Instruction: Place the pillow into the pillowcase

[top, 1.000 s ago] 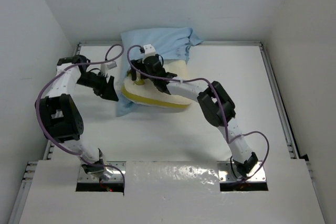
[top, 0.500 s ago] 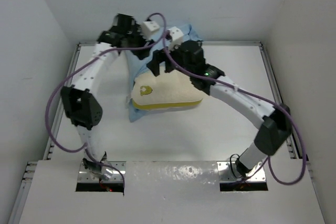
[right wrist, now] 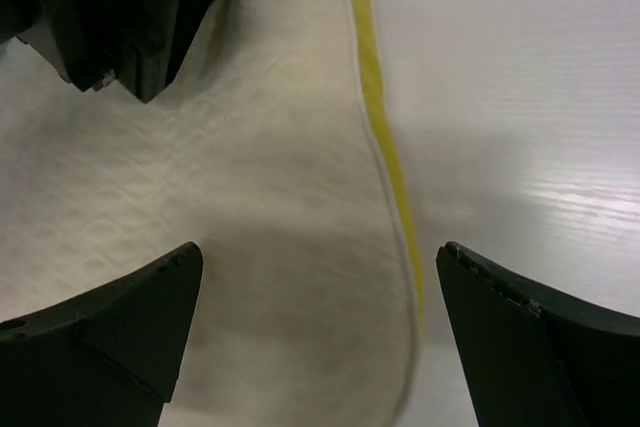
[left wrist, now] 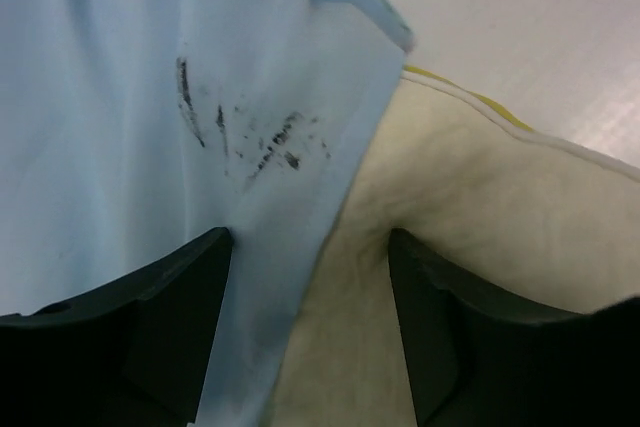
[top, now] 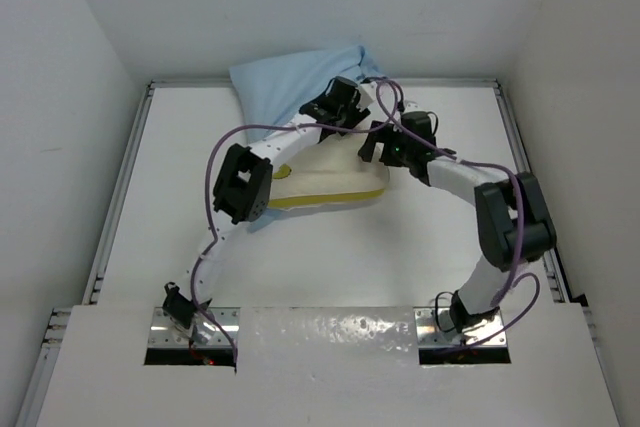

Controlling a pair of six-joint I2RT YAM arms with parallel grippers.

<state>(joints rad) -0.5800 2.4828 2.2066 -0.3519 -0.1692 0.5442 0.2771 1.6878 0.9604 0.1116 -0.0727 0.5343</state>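
Lying lengthwise left-to-right, the pillow sits under left end effector and right end effector, both open, empty.

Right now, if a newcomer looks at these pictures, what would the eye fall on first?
First comes the thick cream pillow with its yellow band, lying toward the far side of the table. Behind it the light blue pillowcase is bunched against the far wall, and the left wrist view shows dark smudges on it. The left claw is open over the pillowcase's edge where it meets the pillow, and the right claw is open over the pillow.
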